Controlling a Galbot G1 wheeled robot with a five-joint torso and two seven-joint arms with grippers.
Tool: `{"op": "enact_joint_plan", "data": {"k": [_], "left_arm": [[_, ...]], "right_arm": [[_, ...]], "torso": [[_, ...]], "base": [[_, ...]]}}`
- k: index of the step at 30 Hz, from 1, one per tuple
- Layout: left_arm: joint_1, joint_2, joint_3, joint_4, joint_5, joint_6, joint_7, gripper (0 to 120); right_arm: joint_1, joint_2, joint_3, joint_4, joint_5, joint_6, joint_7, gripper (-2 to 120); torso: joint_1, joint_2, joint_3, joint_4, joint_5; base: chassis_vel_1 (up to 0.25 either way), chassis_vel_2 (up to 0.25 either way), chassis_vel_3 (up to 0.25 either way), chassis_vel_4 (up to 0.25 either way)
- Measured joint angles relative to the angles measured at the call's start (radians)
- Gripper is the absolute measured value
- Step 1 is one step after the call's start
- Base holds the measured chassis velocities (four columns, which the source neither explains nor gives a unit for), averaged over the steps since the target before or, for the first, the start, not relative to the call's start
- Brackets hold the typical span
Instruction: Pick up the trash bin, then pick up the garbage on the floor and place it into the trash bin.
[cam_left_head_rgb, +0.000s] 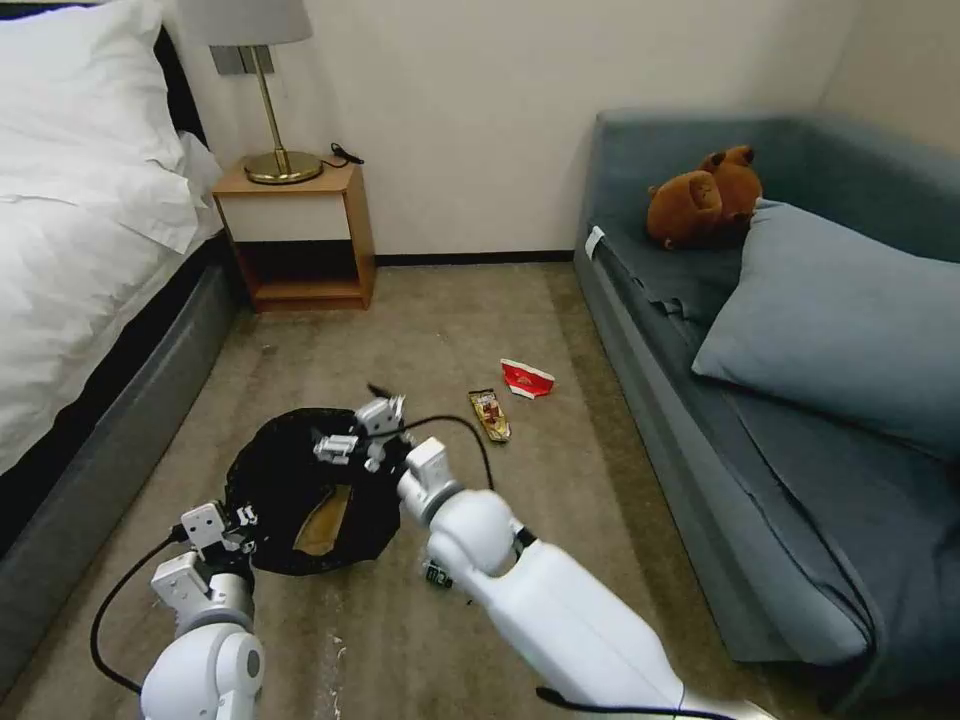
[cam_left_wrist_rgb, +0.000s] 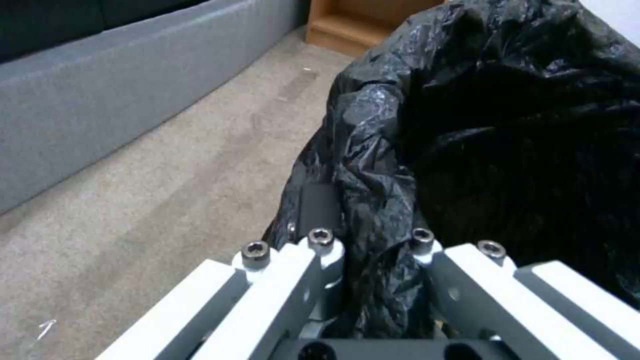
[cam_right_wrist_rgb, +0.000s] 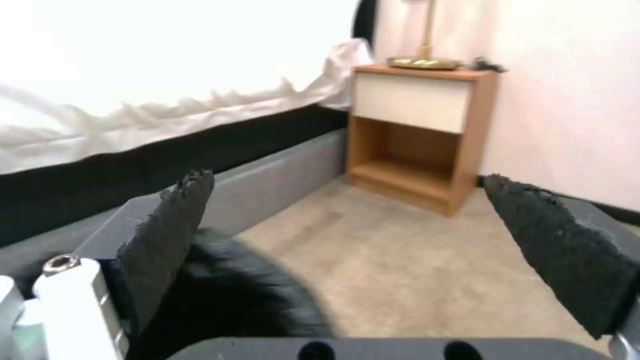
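Two pieces of litter lie on the carpet right of centre in the head view: a gold-brown snack wrapper (cam_left_head_rgb: 489, 414) and, just up and right of it, a flattened red-and-white paper cup (cam_left_head_rgb: 526, 378). The wrapper's long axis runs roughly up and down the frame, leaning slightly left at the top; the cup's long axis runs nearly across the frame, dropping a little to the right.

The trash bin (cam_left_head_rgb: 300, 490) sits in the lower-left middle of that view, its mouth tipped toward the camera, with a tan paper bag (cam_left_head_rgb: 324, 522) visible inside. The left tool (cam_left_head_rgb: 240, 525) is at the bin's near-left rim. The left wrist view shows what the head view cannot: the two white fingers (cam_left_wrist_rgb: 313, 280) are clamped on a fold of the crinkly black bin bag (cam_left_wrist_rgb: 467, 125) at the rim, pinching it between them.

The right tool (cam_left_head_rgb: 352, 432) hangs over the bin's far rim in the head view. The right wrist view shows its two dark pads (cam_right_wrist_rgb: 167, 235) spread wide apart with nothing between them, the bag's black edge (cam_right_wrist_rgb: 227, 300) below, and beyond it a wooden nightstand (cam_right_wrist_rgb: 420, 135) against the wall.
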Motion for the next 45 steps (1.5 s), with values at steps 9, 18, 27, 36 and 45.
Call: {"op": "enact_joint_plan", "data": {"k": [9,18,27,36,45], "left_arm": [[-0.004,0.025,-0.015,0.018,-0.019,-0.005,0.006,3],[0.002,0.025,-0.018,0.022,-0.019,-0.009,0.015,3],[0.017,0.029,-0.029,-0.011,-0.034,-0.009,0.017,3],[0.029,0.016,-0.029,-0.046,-0.041,-0.004,0.015,3],[0.03,0.012,-0.032,-0.046,-0.042,-0.003,0.012,3]], "right_arm": [[-0.048,-0.065,0.139,-0.037,-0.085,0.001,-0.131,100],[-0.123,-0.085,0.211,-0.079,-0.125,-0.003,-0.266,100],[-0.154,-0.072,0.27,-0.202,-0.226,0.006,-0.341,100],[-0.161,-0.065,0.311,-0.336,-0.364,0.06,-0.477,100],[-0.19,-0.076,0.292,-0.362,-0.413,0.089,-0.566,100]], "torso": [[0.0,0.0,0.0,-0.0001,0.0],[0.0,0.0,0.0,-0.0001,-0.0001],[0.0,0.0,0.0,0.0,0.0],[0.0,0.0,0.0,0.0,0.0],[0.0,0.0,0.0,0.0,-0.0001]], "base": [[0.0,0.0,0.0,0.0],[0.0,0.0,0.0,0.0],[0.0,0.0,0.0,0.0],[0.0,0.0,0.0,0.0],[0.0,0.0,0.0,0.0]]}}
